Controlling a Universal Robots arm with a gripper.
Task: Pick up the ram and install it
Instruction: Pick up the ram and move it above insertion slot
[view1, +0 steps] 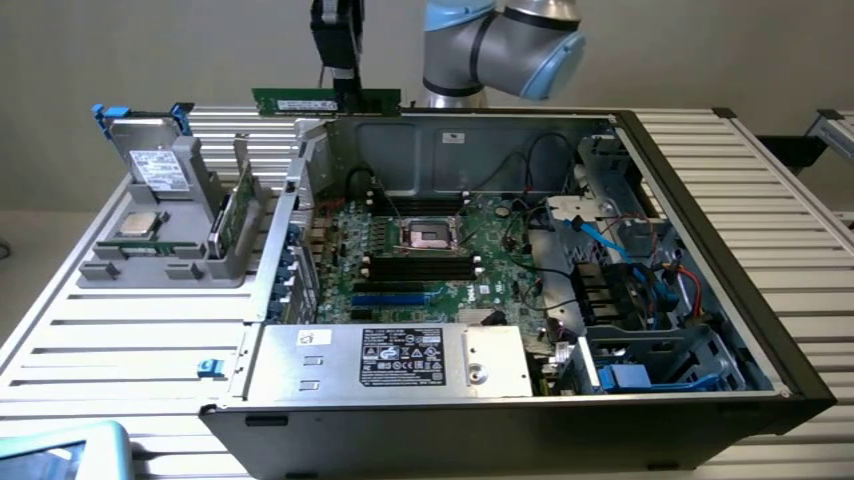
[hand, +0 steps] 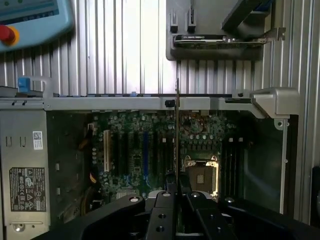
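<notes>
The ram (view1: 300, 101), a long thin green stick, hangs level in the air above the rear wall of the open computer case (view1: 694, 190). My gripper (view1: 347, 90) is shut on it near its middle, gripping from above. In the wrist view the ram (hand: 177, 125) appears edge-on as a thin line running out from between the black fingers (hand: 170, 192). Below lies the green motherboard (view1: 501, 265) with its dark memory slots (view1: 420, 266) beside the processor socket (view1: 430, 234). The ram is well above the board, touching nothing else.
On the exterior view's left, a grey holder (view1: 160, 262) carries a square silver processor chip (view1: 139, 222) and an upright green expansion card (view1: 235, 215). A silver power supply (view1: 387, 358) fills the case's near side. Cables and drive bays (view1: 641, 290) crowd the exterior view's right. A teach pendant (hand: 30, 20) lies on the slatted table.
</notes>
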